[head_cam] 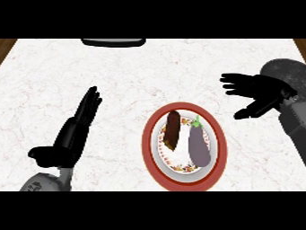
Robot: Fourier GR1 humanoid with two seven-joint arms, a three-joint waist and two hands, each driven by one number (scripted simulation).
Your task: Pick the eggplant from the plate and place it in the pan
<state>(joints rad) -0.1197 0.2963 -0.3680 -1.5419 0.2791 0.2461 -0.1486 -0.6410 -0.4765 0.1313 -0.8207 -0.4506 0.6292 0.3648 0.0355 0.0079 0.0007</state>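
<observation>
Careful: your right robot hand (258, 92) hangs spread wide above the pan (294, 78), holding nothing. The eggplant (196, 143) lies on the plate (181, 179), long axis running away from you, green stem far end, just beside a chocolate slice (173, 130) you could snag instead.

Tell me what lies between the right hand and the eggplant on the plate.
In the head view, only bare marble counter and the plate's red rim separate the open right hand from the eggplant. Nothing else lies between.
</observation>
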